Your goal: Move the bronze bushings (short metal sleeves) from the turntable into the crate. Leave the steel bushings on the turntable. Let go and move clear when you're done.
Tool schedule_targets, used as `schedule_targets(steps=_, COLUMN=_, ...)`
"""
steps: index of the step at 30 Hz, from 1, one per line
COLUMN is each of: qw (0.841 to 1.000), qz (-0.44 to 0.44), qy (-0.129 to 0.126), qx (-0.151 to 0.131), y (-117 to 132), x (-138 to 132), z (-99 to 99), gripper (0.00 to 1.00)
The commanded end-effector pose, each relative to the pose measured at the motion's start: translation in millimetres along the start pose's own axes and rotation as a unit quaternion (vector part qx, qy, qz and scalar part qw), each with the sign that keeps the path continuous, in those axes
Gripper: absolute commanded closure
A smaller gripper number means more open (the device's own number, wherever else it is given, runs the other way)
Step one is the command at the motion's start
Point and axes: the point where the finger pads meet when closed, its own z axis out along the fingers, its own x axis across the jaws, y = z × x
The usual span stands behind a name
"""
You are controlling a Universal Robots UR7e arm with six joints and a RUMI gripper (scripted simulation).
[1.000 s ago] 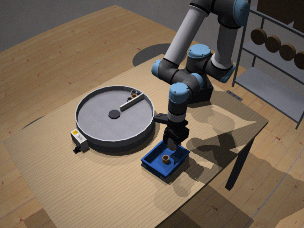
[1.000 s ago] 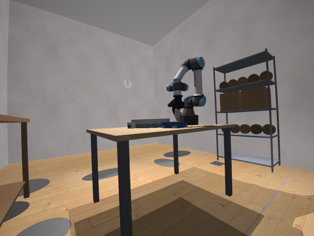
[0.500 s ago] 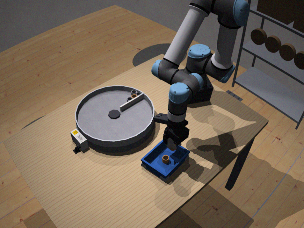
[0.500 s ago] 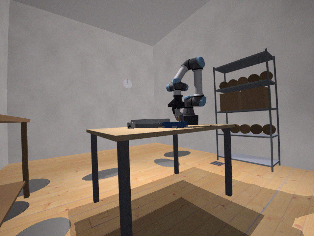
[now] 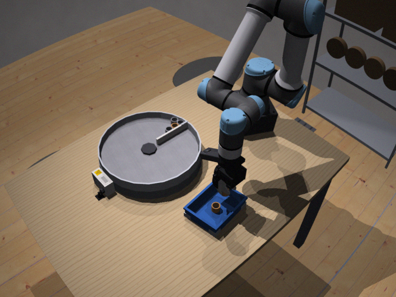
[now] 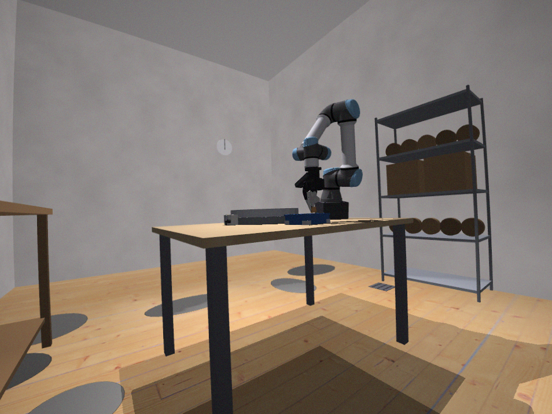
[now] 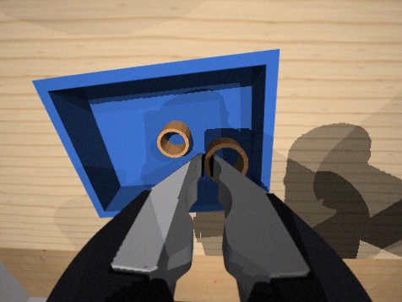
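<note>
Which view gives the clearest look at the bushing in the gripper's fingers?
The wrist view: the bronze bushing shows its open ring there, one wall pinched between the fingertips of the gripper. The top view shows only a sliver under the fingers; the exterior view, a tiny orange patch.

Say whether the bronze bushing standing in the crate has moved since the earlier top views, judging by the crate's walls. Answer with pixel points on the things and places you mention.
No; the bushing [image 5: 216, 211] [image 7: 182, 126] keeps the same place relative to the crate's [image 5: 199, 221] [image 7: 156, 71] walls.
</note>
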Motion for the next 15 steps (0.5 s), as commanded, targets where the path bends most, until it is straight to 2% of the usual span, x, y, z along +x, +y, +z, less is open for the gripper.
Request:
schedule_targets(steps=1, qw=1.0, qz=0.0, qy=-0.001, qx=0.0, y=0, x=0, z=1.7, gripper=1.0)
schedule_targets(steps=15, qw=1.0, qz=0.0, qy=-0.001, qx=0.0, y=0, x=0, z=19.5, gripper=1.0)
